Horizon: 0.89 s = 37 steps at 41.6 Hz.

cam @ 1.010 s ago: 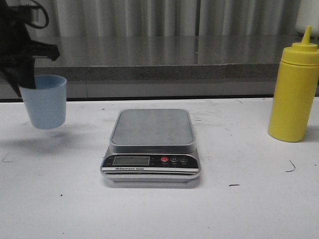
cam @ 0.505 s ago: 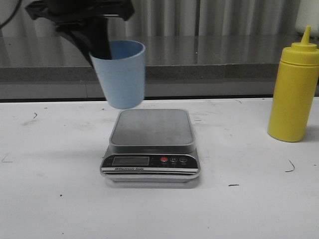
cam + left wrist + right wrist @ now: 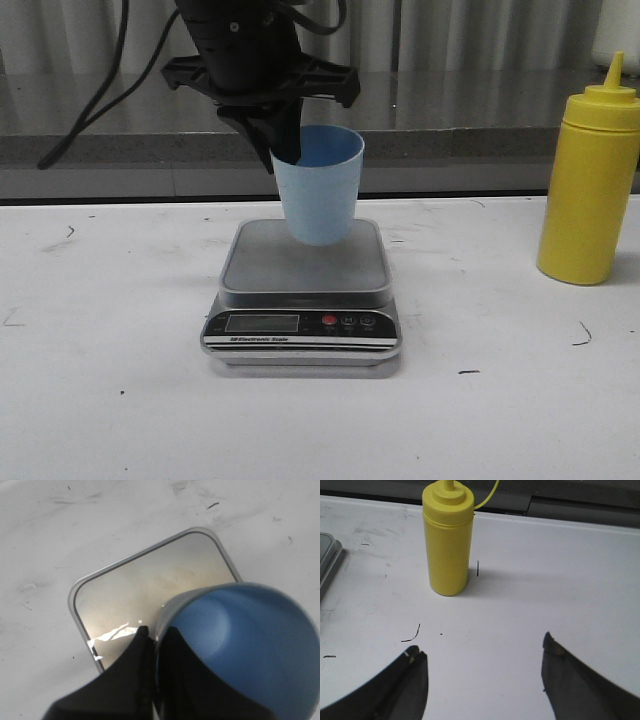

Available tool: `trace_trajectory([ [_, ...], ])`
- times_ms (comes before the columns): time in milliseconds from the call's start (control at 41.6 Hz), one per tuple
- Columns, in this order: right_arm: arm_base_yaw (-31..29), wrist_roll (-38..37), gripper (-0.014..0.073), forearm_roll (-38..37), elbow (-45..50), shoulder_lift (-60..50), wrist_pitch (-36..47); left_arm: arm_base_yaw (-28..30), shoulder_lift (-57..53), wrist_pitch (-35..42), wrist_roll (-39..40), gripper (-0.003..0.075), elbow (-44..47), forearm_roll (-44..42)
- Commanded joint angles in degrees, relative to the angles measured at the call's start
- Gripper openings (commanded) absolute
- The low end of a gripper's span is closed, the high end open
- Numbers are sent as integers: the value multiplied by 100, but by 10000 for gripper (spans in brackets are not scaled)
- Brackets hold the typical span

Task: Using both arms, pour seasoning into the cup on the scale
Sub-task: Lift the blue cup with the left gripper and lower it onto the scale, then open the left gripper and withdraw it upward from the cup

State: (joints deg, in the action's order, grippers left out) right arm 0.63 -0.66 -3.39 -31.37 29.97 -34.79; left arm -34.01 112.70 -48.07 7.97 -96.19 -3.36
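The left gripper (image 3: 283, 150) was clamped on the rim of the cup (image 3: 318, 190), one finger inside the wall and one outside, and held it upright above the scale (image 3: 303, 290). In the front view the cup's base appeared level with the rear part of the platform; whether it touched the steel could not be determined. The right gripper (image 3: 482, 675) stood with its jaws spread wide and empty, well apart from the seasoning bottle (image 3: 448, 537), which stood upright on the table (image 3: 100, 400) to the right of the scale.

Probable faults from this position:
- Release before the base seated flat would likely let the light cup tip or skid, since the platform looked smooth.
- A rim pinch on thin plastic could deform the wall and drag the cup on withdrawal.
- Placement near the rear edge risked the cup overhanging the platform.

Materials: the cup was matte pale blue plastic, tapered to the base, without a handle. The platform was brushed steel, a rounded rectangle, above a glossy black panel with one red button. The bottle was opaque yellow plastic, cylindrical, with a cone nozzle. The table was white, scuffed and marked.
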Motion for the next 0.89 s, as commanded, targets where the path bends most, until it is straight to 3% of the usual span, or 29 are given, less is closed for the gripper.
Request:
trace_trajectory([
  [0, -30, 66, 509, -69, -153, 49, 405, -3, -167, -11, 187, -20, -315, -253],
  [433, -30, 66, 509, -69, -153, 49, 405, -3, -60, -27, 346, 8, -315, -405],
  [698, -30, 66, 509, -69, -153, 49, 405, -3, -182, -27, 346, 365, -329, -380],
  [746, -30, 66, 509, -69, -153, 49, 405, -14, -266, -34, 297, 395, -329, -368],
  [866, -30, 66, 509, -69, -153, 49, 405, -14, -623, -78, 286, 389, -329, -339],
])
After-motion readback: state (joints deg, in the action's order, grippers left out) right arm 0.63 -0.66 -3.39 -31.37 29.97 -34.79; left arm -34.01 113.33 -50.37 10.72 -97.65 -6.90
